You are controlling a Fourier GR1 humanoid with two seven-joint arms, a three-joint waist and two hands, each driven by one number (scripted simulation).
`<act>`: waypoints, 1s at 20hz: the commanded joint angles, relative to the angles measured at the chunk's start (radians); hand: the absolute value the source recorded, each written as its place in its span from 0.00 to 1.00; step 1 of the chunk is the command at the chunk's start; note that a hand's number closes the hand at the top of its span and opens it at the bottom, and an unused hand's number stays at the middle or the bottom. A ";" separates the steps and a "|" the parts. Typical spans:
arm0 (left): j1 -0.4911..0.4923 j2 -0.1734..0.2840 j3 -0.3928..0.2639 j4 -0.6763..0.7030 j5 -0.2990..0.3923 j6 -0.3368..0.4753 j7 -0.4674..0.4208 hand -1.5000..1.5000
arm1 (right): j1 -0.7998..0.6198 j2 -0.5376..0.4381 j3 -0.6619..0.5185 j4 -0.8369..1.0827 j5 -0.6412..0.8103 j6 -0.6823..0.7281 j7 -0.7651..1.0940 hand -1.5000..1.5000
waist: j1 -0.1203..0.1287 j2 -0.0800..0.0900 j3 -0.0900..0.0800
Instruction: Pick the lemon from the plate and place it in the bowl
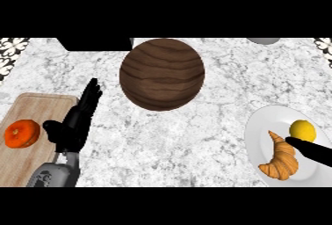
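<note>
A yellow lemon [303, 130] lies on the white plate [262, 123] at the right, beside a croissant [281, 156]. A dark wooden bowl [162, 73] stands at the back centre of the marble counter. My right hand [312, 150] comes in from the right edge; only a dark finger shows, its tip just below the lemon and next to the croissant. My left hand [76, 121] rests open at the left, fingers straight and pointing away, partly over the cutting board's edge.
A wooden cutting board [29, 112] at the left carries an orange [22, 133]. A black object [95, 43] sits at the back left, and a grey one [263, 40] at the back right edge.
</note>
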 commanded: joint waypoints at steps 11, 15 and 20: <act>-0.047 -0.061 0.043 0.023 -0.060 -0.035 0.030 0.50 | 0.056 0.161 -0.054 -0.012 -0.073 0.010 -0.173 0.00 | -0.001 0.000 0.000; 0.011 -0.052 0.072 -0.002 -0.050 -0.078 -0.002 0.50 | 0.026 0.179 -0.083 0.031 -0.104 0.015 -0.231 0.00 | 0.001 0.000 0.000; 0.020 -0.095 0.022 -0.077 -0.100 -0.043 0.084 0.50 | -0.022 0.171 -0.142 0.173 -0.149 0.004 -0.316 0.00 | 0.002 0.000 0.000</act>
